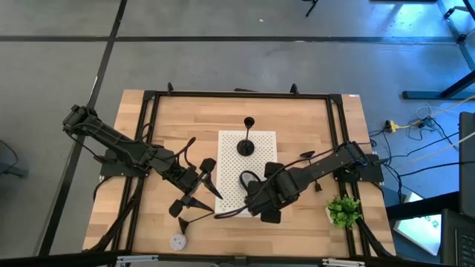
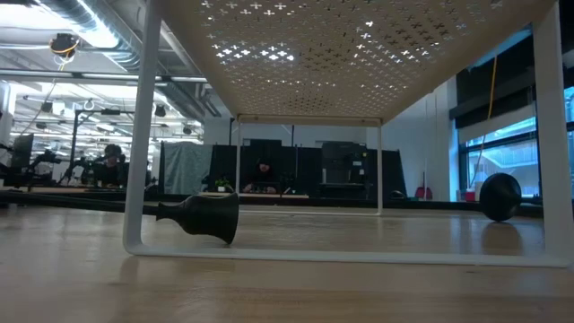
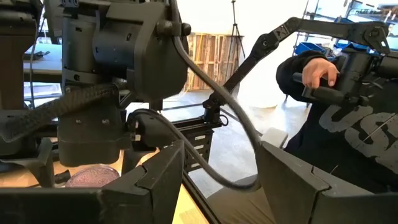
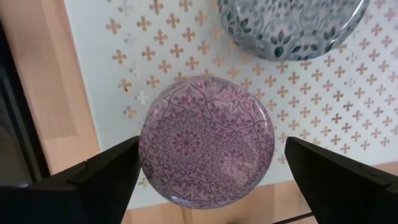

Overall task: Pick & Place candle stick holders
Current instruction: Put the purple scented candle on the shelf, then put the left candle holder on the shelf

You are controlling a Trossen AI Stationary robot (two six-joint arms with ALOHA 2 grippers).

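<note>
The left gripper [image 1: 202, 183] hangs over bare wood just beside the left edge of the white perforated rack [image 1: 261, 152]. In its own wrist view its fingers [image 3: 158, 183] stand partly apart with nothing between them. That view alone also takes in a person [image 3: 339, 146] in a dark hooded top beyond the table, one hand [image 3: 320, 70] on a dark bar.

One candle stick holder [image 1: 247, 135] shows from above at the rack's far edge. Its round base is over the white top, and its stem and cup point to the table's far side. Only the low view looks under the rack, where a black holder [image 2: 204, 216] lies on its side on the wood near a white leg.

The right gripper [image 1: 260, 202] is over the rack's near right part. From above, the arm hides what lies beneath it. The right wrist view shows its fingers [image 4: 106, 171] spread wide on either side of a purple patterned disc [image 4: 207, 134] that lies flat on the rack. They grip nothing, and a grey-blue disc [image 4: 289, 25] lies near the purple one
</note>
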